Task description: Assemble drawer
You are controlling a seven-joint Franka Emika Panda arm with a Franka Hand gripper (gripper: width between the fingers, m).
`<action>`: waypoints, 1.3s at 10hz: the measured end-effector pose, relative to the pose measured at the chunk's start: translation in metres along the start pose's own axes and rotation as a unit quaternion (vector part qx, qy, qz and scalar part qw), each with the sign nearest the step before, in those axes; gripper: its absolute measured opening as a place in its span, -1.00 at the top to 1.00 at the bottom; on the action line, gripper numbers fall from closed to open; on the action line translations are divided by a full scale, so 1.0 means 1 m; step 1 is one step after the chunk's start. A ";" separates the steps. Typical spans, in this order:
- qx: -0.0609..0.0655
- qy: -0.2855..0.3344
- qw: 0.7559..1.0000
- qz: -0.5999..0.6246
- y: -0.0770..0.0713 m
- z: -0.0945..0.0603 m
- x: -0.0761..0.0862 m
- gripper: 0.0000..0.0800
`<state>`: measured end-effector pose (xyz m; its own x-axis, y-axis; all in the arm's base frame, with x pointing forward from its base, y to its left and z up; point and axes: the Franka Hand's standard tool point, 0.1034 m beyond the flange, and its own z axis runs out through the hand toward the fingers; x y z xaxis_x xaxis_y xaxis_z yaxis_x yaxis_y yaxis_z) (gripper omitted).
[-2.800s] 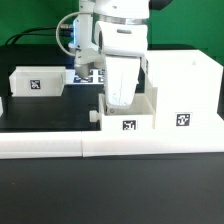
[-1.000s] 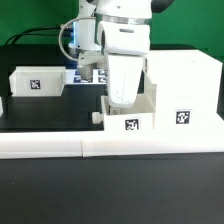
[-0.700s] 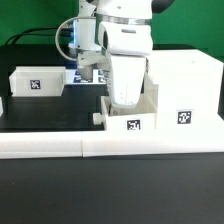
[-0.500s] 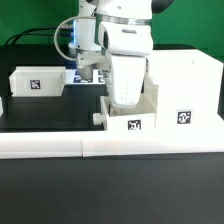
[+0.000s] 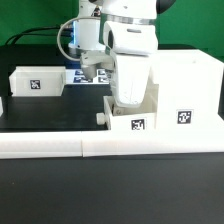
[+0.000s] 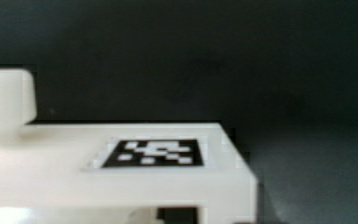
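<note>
A small white tray (image 5: 122, 122) with a knob (image 5: 100, 118) and a square tag stands against the exterior view's left side of the tall white box casing (image 5: 185, 85). My gripper (image 5: 128, 100) reaches down into this tray from above; its fingertips are hidden behind the tray wall. It appears shut on the tray's wall. The wrist view shows the tray's tagged face (image 6: 155, 152) up close, with a dark finger part (image 6: 185, 213) at the picture's edge. A second tagged tray (image 5: 35, 82) stands apart at the exterior view's left.
A long low white L-shaped bar (image 5: 60, 148) runs along the front of the black table. The marker board (image 5: 88, 75) lies behind the arm. The casing's open side faces the held tray.
My gripper and the small tray have slid together toward the exterior view's right, closer against the casing. The left tray has not moved, but the casing has shifted slightly.
</note>
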<state>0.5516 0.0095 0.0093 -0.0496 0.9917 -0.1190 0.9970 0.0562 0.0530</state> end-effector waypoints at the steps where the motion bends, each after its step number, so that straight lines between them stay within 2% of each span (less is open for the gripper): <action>1: -0.004 -0.003 1.000 0.001 -0.001 0.001 -0.002 0.89; 7: -0.004 -0.004 1.000 0.017 -0.001 0.000 -0.001 0.89; 8: 0.004 -0.006 1.000 0.020 -0.001 0.000 -0.003 0.89; 9: 0.014 -0.011 1.000 0.024 0.000 -0.002 -0.009 0.71; 10: 0.015 -0.012 0.999 0.026 0.003 -0.004 -0.010 0.71; 11: 0.014 -0.013 0.999 0.026 0.004 -0.005 -0.009 0.25; 12: 0.014 -0.013 0.999 0.027 0.005 -0.008 -0.008 -0.09; 13: 0.017 -0.015 0.999 0.027 0.005 -0.011 -0.008 -0.09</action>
<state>0.5566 0.0031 0.0218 0.0048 0.9892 -0.1466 0.9997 -0.0009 0.0262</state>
